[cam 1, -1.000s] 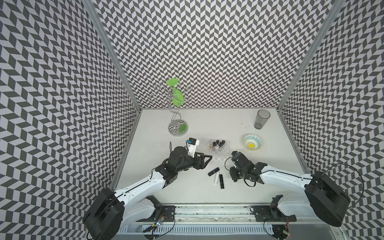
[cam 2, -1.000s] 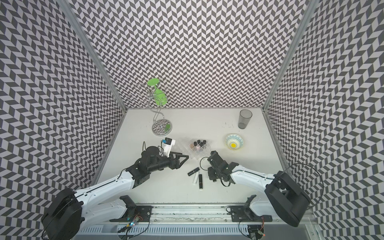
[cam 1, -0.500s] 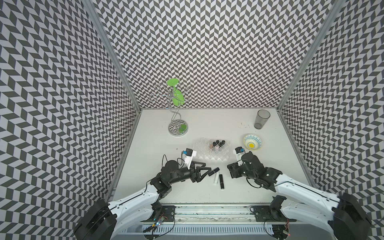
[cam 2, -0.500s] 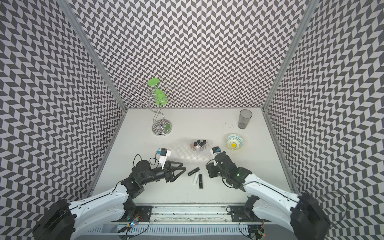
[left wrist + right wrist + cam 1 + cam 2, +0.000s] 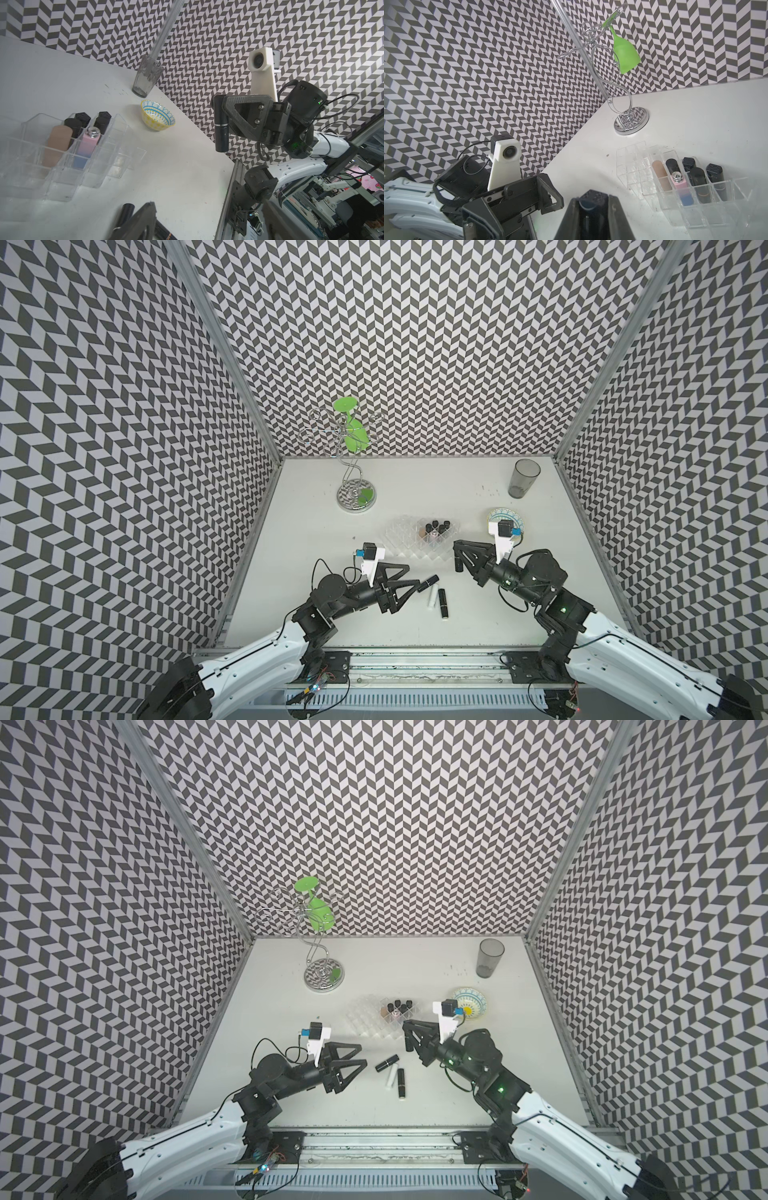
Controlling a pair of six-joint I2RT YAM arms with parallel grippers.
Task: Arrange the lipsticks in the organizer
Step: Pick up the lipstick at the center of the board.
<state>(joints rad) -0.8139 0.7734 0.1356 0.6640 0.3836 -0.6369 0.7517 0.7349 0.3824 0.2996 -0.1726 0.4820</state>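
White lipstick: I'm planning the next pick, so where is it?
In both top views the white lipstick lies on the table, front centre, alongside a black lipstick, just right of the left gripper's open fingers.

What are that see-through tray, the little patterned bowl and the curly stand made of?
The organizer looks like clear, glossy rigid plastic, probably acrylic: lipsticks show through its walls. The bowl seems glazed ceramic, given its shiny painted pattern, though melamine is possible. The wire stand looks like chromed metal: its base mirrors the chevron backdrop.
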